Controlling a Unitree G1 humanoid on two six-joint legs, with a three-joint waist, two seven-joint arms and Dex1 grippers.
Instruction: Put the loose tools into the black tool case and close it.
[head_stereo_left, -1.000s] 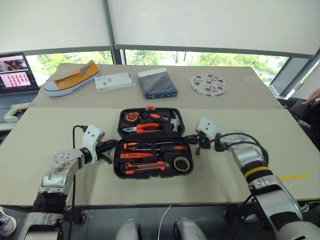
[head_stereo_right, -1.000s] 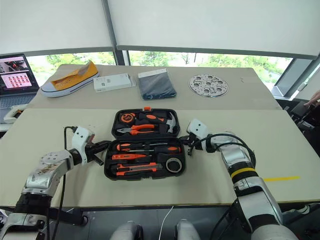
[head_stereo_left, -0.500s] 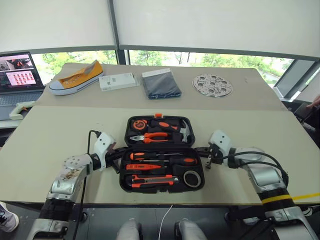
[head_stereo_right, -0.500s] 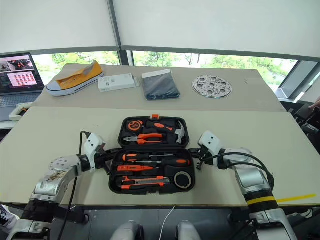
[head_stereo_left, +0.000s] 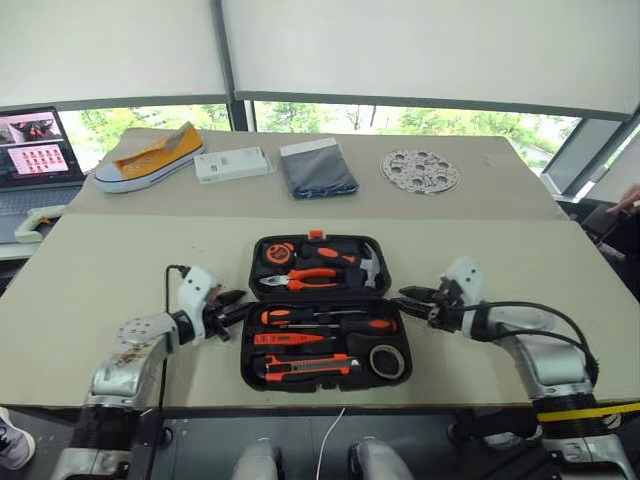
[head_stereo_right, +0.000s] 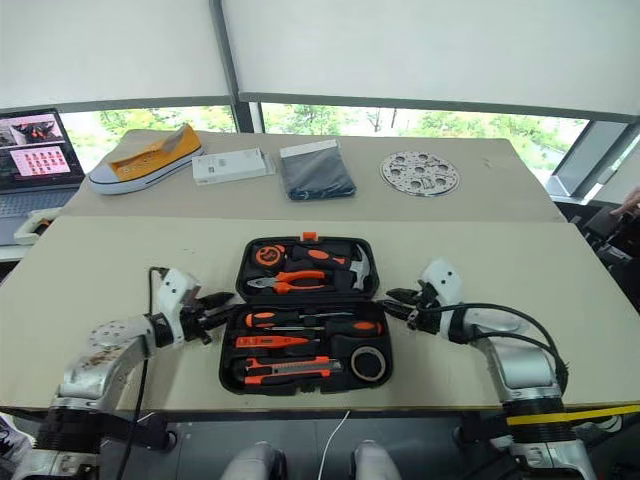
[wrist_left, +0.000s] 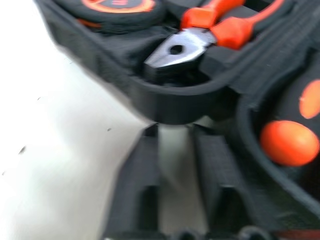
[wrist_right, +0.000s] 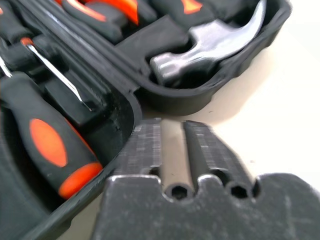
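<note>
Black tool case (head_stereo_left: 325, 310) lies open flat on the beige surface (head_stereo_left: 120, 270), near its front edge. Far half: hammer (head_stereo_left: 365, 268), pliers (head_stereo_left: 312, 277), tape measure (head_stereo_left: 271, 256). Near half: screwdrivers (head_stereo_left: 325, 320), knife (head_stereo_left: 310, 367), tape roll (head_stereo_left: 385, 361). Orange latch at far rim. Left tool (head_stereo_left: 232, 303) and right tool (head_stereo_left: 412, 298) flank the hinge line, each slightly spread, holding nothing.

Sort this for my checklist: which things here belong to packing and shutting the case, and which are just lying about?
Job: black tool case, screwdrivers, utility knife, tape roll.

Lying about: yellow shoe, white box, folded cloth, perforated disc, laptop.
</note>
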